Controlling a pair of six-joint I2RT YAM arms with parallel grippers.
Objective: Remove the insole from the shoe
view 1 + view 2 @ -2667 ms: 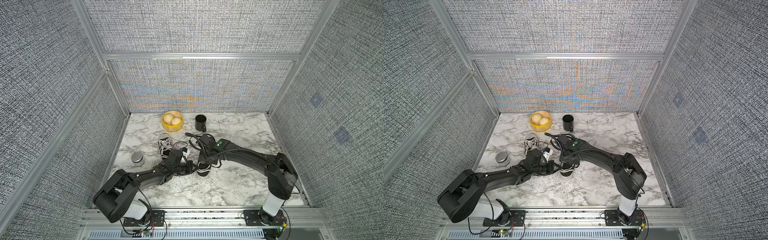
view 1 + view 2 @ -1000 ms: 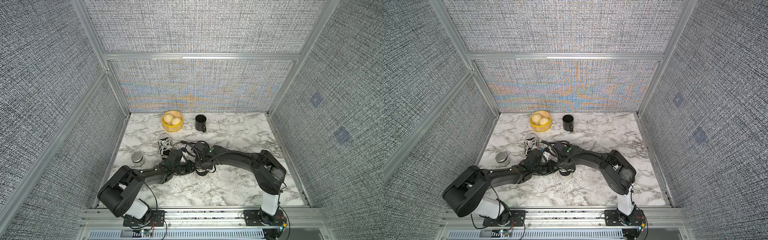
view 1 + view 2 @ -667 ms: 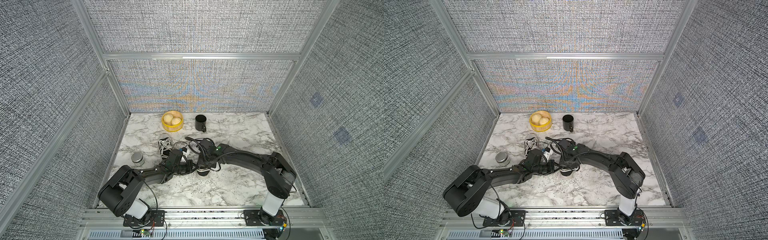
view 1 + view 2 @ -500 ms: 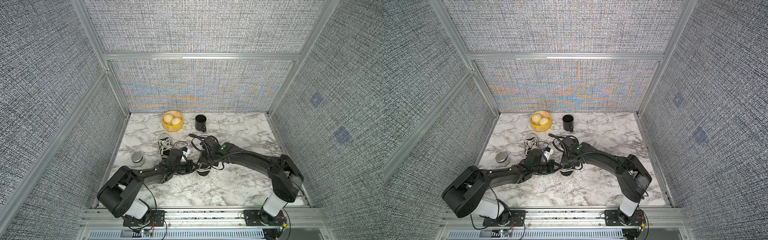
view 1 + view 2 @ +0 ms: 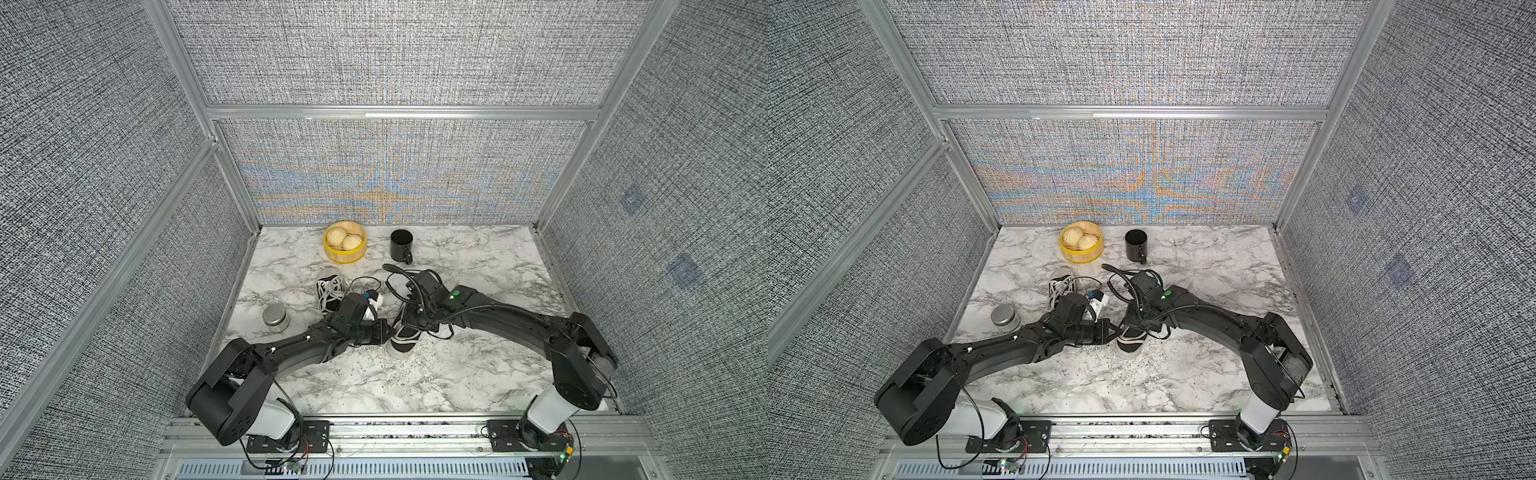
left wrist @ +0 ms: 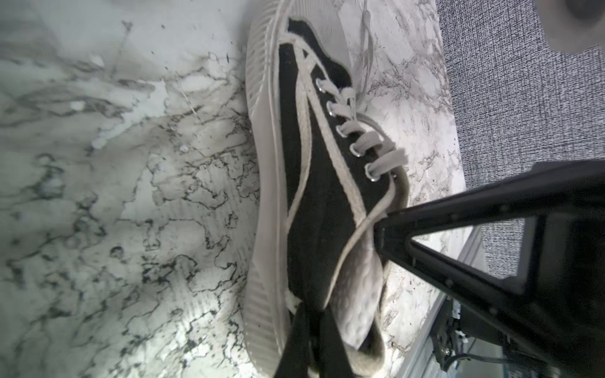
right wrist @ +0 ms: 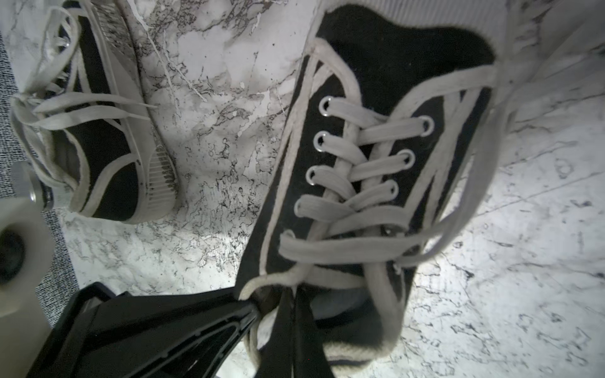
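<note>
A black sneaker with a white sole and laces, the shoe [image 5: 402, 341] [image 5: 1130, 343], lies mid-table with its heel toward the front edge. My left gripper [image 5: 388, 332] [image 6: 309, 330] comes in low from the left and is shut on the shoe's side wall at the collar. From above, my right gripper [image 5: 412, 327] [image 7: 294, 314] reaches in shut, its tips inside the shoe's opening just behind the tongue. The grey dimpled insole [image 6: 360, 288] [image 7: 340, 304] shows in the heel part of the opening. Whether the right tips pinch it is hidden.
A second black sneaker [image 5: 330, 289] [image 7: 98, 147] lies just left of the arms. A metal tin [image 5: 274, 316] stands near the left wall. At the back are a yellow basket [image 5: 345, 259] of buns and a black mug [image 5: 401, 245]. Fabric walls close in three sides.
My left gripper has closed on the shoe's collar. The right arm's elbow has swung out to the right while its tips stayed in the shoe's opening.
</note>
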